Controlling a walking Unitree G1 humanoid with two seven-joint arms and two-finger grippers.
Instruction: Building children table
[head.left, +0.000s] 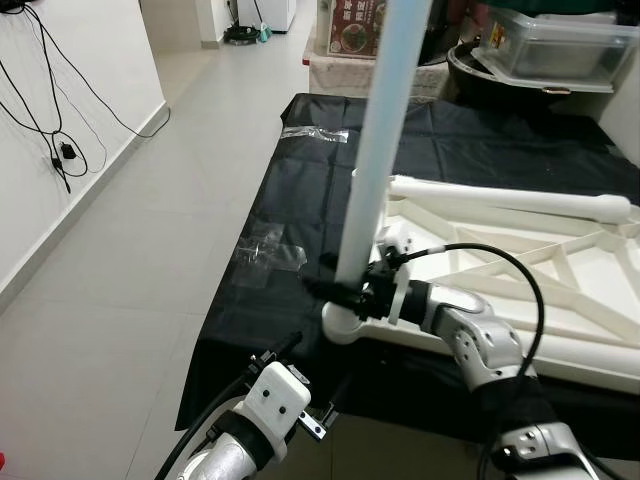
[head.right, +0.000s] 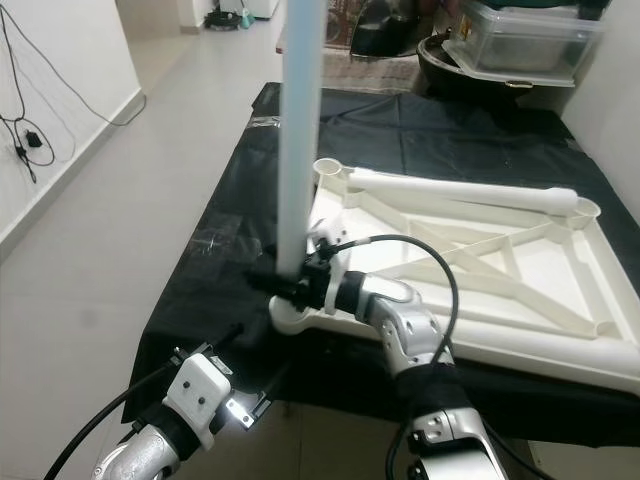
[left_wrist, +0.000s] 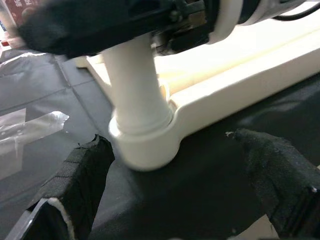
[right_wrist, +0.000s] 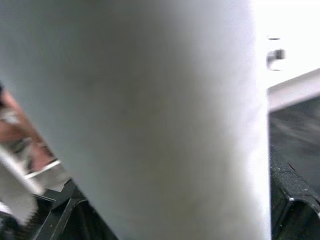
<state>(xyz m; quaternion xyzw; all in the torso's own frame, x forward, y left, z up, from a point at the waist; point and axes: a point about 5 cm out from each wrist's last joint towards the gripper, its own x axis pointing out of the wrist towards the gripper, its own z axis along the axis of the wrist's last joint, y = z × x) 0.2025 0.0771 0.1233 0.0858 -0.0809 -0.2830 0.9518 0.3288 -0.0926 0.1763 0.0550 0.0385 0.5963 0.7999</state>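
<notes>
The white children's table top (head.left: 560, 300) lies upside down on a black cloth. A white table leg (head.left: 375, 150) stands upright in the near-left corner socket (left_wrist: 145, 145). My right gripper (head.left: 345, 290) is shut on this leg just above the socket, and the leg's pale surface (right_wrist: 150, 120) sits close before the right wrist camera. My left gripper (left_wrist: 167, 142) is low at the cloth's front edge, open, with its black fingers (left_wrist: 80, 175) spread wide on either side of the socket, not touching it. A second leg (head.left: 510, 197) lies across the far side of the table top.
The black cloth (head.left: 300, 200) covers a low platform; clear plastic wrappers (head.left: 268, 255) lie on its left part. Tiled floor runs along the left, with cables (head.left: 60, 150) on the wall. A clear storage box (head.left: 560, 40) and a cardboard box (head.left: 350, 25) stand at the back.
</notes>
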